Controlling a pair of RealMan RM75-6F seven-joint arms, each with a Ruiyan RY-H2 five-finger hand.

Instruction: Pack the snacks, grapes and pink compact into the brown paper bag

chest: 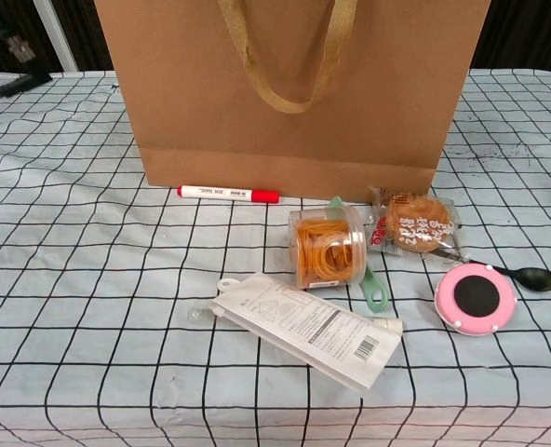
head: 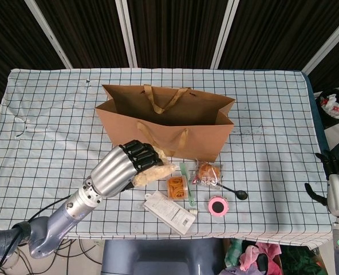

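**Brown bag upright, snack packet lifted before it**

Crinkled clear plastic, a snack packet (head: 153, 172) sits clamped in the left hand (head: 129, 162), raised off the checked desk (head: 55, 114), long axis pointing right toward the brown paper bag (head: 165, 123). Below lie a red-capped marker (chest: 227, 193), a round tub of orange rings (chest: 329, 248), a wrapped biscuit (chest: 413, 223), a black spoon (chest: 527, 276), a flat white pouch (chest: 303, 326) and the round pink compact (chest: 476, 298). At the desk's edge the right hand (head: 338, 189) shows partly; it is open and empty.

The left hand (head: 125, 167) has a smooth, brushed-metal back and dark fingers closed on a crinkly clear-plastic snack packet (head: 153, 172). Just beyond it stands the matt brown paper bag (head: 175, 130); the bench (head: 55, 114) below wears checked cloth.
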